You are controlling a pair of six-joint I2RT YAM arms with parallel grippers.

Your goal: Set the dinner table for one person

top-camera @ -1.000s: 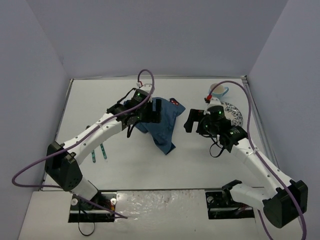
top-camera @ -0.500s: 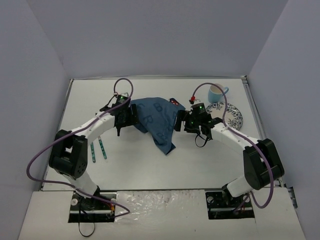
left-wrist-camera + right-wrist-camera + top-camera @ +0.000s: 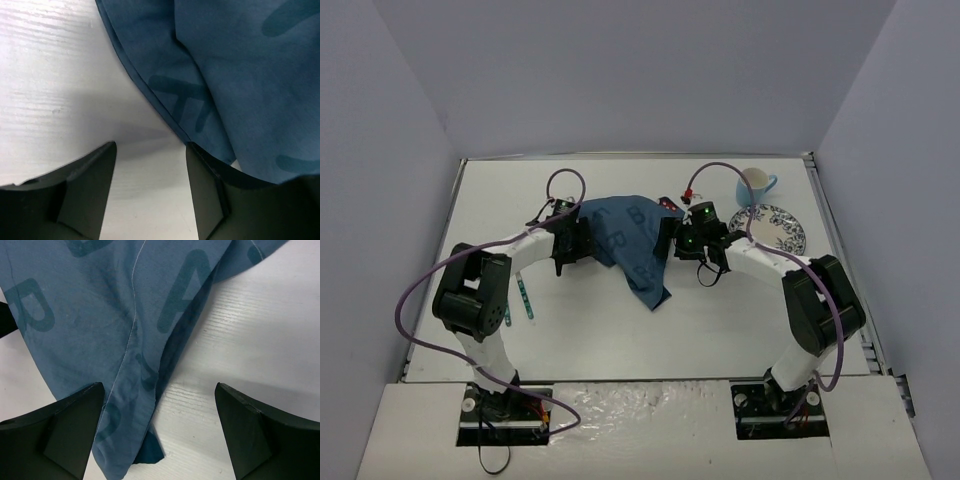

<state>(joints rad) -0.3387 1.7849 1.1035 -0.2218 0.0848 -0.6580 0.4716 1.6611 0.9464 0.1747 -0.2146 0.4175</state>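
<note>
In the far middle of the white surface (image 3: 720,330), a dark blue cloth with letters (image 3: 625,235) lies bunched up, not spread flat. Its long way runs from far left to near right, and one corner points to the near side. The surface itself lies under everything, with my two arms fixed at its near edge. It looks a bit longer from left to right than from near to far, but I cannot be sure from this angle.

I think the job has hardly begun. The plate (image 3: 782,232) sits at the far right, with the mug (image 3: 757,183) just beyond it. The teal-handled cutlery (image 3: 527,300) lies at the left, partly under my left arm. Nothing is laid out as one place yet, so I think all of that is left to do.

My left fingers (image 3: 95,175) are apart over bare surface, with the cloth's hem at one of them, and they hold nothing. My right fingers (image 3: 75,415) are wide apart, with the cloth's edge lying loose between them.
</note>
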